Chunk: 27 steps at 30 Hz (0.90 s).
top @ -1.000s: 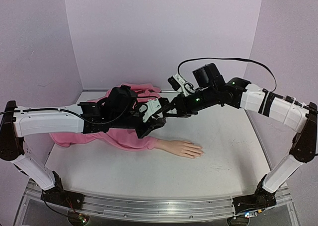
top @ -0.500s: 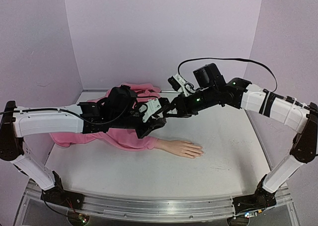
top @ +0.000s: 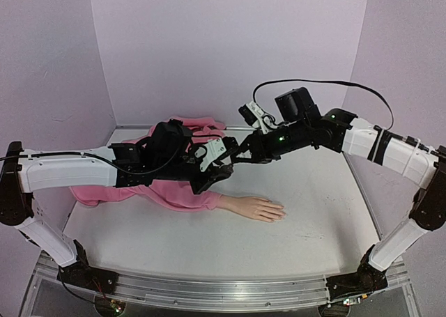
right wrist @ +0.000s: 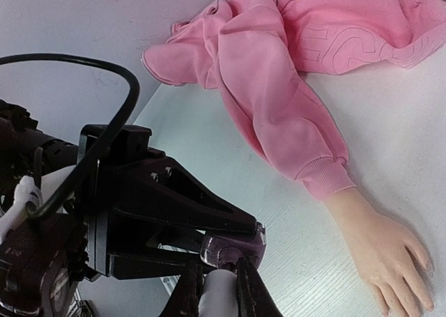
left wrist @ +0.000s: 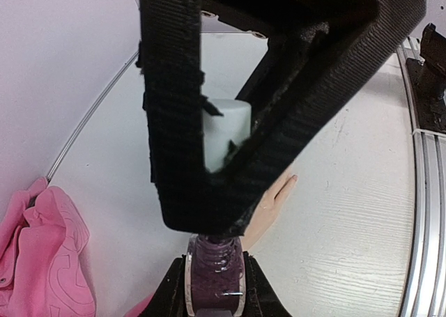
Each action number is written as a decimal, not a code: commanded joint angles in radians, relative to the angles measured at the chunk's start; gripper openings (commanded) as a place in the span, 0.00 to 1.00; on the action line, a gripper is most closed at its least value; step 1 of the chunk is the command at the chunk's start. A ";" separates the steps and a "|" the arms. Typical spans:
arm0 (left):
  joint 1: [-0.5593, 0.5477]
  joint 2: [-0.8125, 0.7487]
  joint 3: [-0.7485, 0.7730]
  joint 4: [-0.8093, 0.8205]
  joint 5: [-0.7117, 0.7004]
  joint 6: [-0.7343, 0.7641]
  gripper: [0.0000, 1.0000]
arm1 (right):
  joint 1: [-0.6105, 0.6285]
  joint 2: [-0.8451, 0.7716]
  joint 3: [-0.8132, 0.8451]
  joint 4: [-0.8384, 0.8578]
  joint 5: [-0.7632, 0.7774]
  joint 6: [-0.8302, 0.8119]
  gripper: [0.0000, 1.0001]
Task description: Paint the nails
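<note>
My left jaws pinch the dark purple glass polish bottle (left wrist: 214, 285); right jaws pinch its white cylindrical cap (left wrist: 226, 132). The skin-toned mannequin nails (top: 279, 212) lie on the white bench (top: 209, 247), below and right of both, fingers pointing right.

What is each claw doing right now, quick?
Left gripper: closed, holding the polish bottle.
Right gripper: closed on the bottle's white cap.

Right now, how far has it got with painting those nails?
Nothing looks painted yet: the nails on the dummy hand show no dark polish. In hand is opening the bottle: the left gripper clamps it while the right gripper pinches its white cap; whether the cap is loose I cannot tell. Left: getting the cap off and painting every nail.
</note>
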<state>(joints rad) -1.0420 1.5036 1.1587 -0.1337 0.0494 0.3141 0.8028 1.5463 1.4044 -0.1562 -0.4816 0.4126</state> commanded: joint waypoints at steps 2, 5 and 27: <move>-0.003 -0.026 0.023 0.016 -0.025 -0.008 0.00 | 0.001 -0.049 -0.004 0.023 -0.017 -0.001 0.00; -0.003 -0.026 0.020 0.014 -0.032 -0.009 0.00 | 0.002 -0.052 -0.001 0.023 -0.021 0.000 0.00; -0.003 -0.025 0.018 0.014 -0.040 -0.012 0.00 | 0.001 -0.078 -0.007 0.033 -0.001 0.015 0.00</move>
<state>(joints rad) -1.0428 1.5040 1.1587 -0.1341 0.0227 0.3138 0.8028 1.5127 1.3991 -0.1482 -0.4847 0.4198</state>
